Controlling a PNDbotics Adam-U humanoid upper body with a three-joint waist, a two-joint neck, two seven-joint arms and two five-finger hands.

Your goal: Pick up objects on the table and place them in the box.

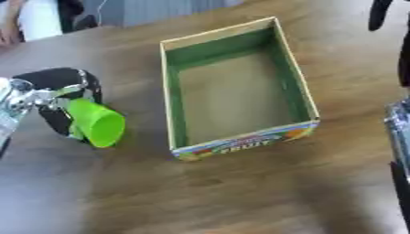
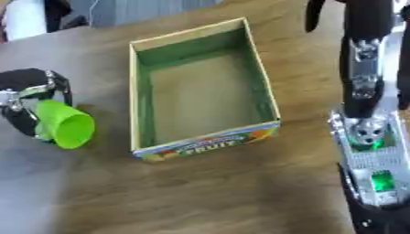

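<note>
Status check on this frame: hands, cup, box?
Left robot hand shut on green cup, left of box. Right robot hand idle at right edge, fingers unclear. Box empty, path clear.

The closed end of the bright green plastic cup (image 1: 96, 122) is hidden inside the black left hand (image 1: 60, 98), whose arm is cut off by the picture's left edge. To the right of the open green-lined cardboard box (image 2: 200, 141), the black right hand (image 2: 364, 27) runs off the top edge, so its fingers cannot be judged. The printed label on the box's near wall is blurred, perhaps reading "FRUIT".
</note>
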